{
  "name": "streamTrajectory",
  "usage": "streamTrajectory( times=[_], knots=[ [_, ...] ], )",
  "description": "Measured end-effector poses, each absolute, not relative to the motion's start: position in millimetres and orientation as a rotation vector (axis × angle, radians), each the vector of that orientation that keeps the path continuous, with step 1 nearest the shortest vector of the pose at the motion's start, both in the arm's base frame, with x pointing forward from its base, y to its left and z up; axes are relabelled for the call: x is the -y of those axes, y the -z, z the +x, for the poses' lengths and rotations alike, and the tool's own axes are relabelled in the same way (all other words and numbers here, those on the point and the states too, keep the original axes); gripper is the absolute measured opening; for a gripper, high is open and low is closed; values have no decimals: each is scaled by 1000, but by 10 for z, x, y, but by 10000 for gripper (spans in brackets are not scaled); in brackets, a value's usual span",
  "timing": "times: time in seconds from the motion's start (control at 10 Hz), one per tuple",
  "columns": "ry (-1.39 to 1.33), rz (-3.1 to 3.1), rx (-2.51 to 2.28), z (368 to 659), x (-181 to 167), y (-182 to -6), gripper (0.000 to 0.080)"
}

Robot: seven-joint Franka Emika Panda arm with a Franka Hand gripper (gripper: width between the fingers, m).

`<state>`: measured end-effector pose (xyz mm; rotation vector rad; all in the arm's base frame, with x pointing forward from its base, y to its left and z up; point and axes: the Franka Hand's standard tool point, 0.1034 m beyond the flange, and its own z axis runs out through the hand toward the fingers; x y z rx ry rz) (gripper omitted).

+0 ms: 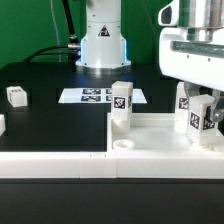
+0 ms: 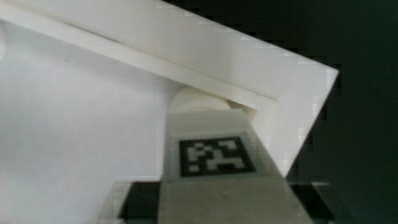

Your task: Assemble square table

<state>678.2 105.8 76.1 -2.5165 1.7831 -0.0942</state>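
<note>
Nearest the lens, the long white wall [image 1: 50, 170] spans the bottom of the exterior view, judged to be a stop for the square tabletop [image 1: 155, 137], which lies just behind it. 1 leg [image 1: 121, 104] stands upright at the tabletop's corner, centre frame, and another at the back right corner. At right, the gripper [image 1: 197, 112] pinches a 3rd leg [image 1: 196, 122] between both fingers and holds it upright. The wrist view shows it over another corner, apparently for seating. 1 loose leg [image 1: 17, 96] lies at left, unused.
</note>
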Motion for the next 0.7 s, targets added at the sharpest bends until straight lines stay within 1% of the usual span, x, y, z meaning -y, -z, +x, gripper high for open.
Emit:
streamTrajectory(
  times=[0.1, 0.2, 0.3, 0.4, 0.6, 0.7],
  knots=[
    [94, -2516, -1783, 6782, -1058, -761, 388],
    [94, -2516, -1783, 6782, -1058, -761, 388],
    [94, -2516, -1783, 6782, -1058, -761, 559],
    [94, -2516, -1783, 6782, -1058, -761, 631],
    [113, -2518, -1767, 6791, -1040, -754, 644],
    [117, -2590, -1667, 6792, -1037, -754, 648]
  ],
)
